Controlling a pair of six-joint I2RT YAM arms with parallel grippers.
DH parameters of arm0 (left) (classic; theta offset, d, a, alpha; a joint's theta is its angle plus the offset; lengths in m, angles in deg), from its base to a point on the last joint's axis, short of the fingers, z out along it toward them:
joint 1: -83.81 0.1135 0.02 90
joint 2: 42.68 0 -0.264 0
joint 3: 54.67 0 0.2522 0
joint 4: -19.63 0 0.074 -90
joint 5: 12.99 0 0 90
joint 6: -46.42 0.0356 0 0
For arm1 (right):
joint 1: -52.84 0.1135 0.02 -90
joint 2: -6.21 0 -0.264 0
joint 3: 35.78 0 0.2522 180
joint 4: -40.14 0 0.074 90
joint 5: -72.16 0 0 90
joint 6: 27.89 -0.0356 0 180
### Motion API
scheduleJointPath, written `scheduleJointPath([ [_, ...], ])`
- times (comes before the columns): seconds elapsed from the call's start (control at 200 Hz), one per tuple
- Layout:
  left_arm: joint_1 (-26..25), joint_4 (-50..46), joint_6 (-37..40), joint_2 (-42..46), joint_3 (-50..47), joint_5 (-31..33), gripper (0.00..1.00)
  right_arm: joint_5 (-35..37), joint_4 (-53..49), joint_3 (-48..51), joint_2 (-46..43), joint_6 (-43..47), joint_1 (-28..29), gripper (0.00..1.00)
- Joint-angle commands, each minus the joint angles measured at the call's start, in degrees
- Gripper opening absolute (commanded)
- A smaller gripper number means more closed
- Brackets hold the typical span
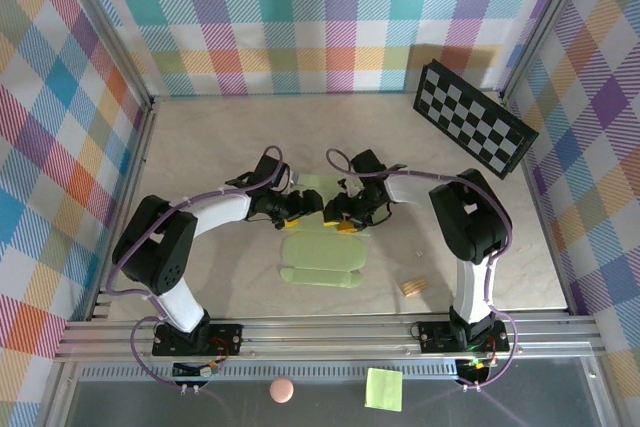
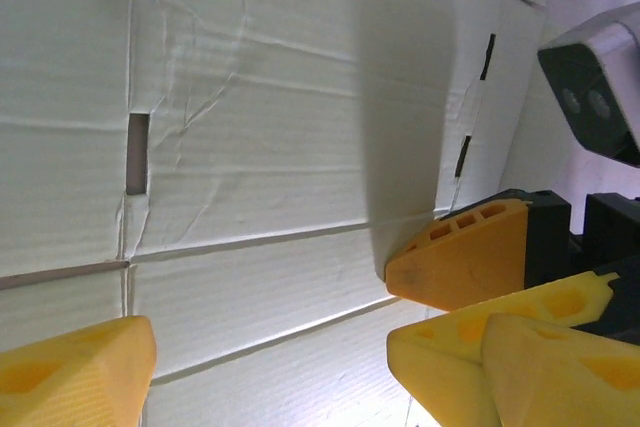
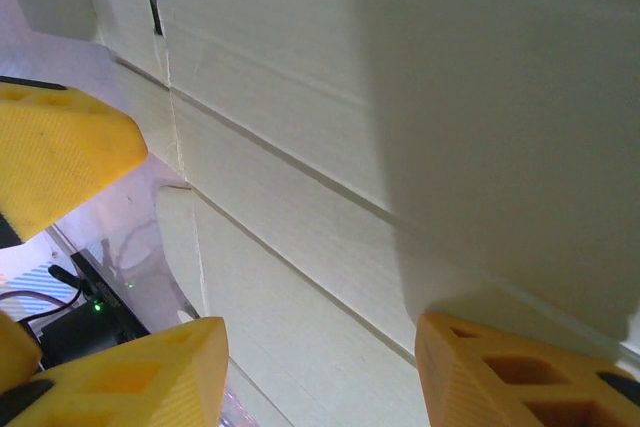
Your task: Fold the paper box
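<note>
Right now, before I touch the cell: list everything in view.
paper box: 1, pale lime-green, flat at mid-table, its far part under both claws
checkerboard: 1, black and white, far right of the table
small block: 1, tan, on the table right of the paper box
sticky note: 1, brighter green, near ledge, right of centre
round thing: 1, pink, near ledge, left of the sticky note
table: 1, beige
walls: 3, pastel plaid, left, far and right sides
arms: 2, black and white, bases on the near rail
left claw: 1, yellow fingers, open over the card
right claw: 1, yellow fingers, open, facing the left claw
</note>
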Motion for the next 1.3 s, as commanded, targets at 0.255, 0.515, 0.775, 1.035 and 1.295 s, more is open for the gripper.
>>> scheduleJointPath([
  [0.255, -5.7, 1.1, -1.5, -4.9, -0.4, -2.5, 0.85, 2.7, -4.4, -2.9, 2.0, 6.0, -3.8, 0.52],
  [0.515, -5.3, -1.9, -1.6, 0.8, -0.9, 6.1, 0.83, 0.5, -4.9, -3.2, -2.1, 5.4, -4.0, 0.48],
  [0.775, -2.2, -3.7, -1.3, 6.1, -0.6, 9.1, 0.82, -0.7, -1.4, -1.7, -5.3, 1.6, -3.9, 0.43],
  [1.035, 0.8, -2.6, -0.2, 3.2, 1.3, 3.0, 0.64, -0.5, 1.9, -1.8, -3.4, -2.2, -2.5, 0.38],
  [1.295, 1.9, -5.9, 3.3, -5.7, 10.3, 1.4, 0.58, 0.0, 3.4, -1.1, -0.7, -3.5, -1.5, 0.33],
])
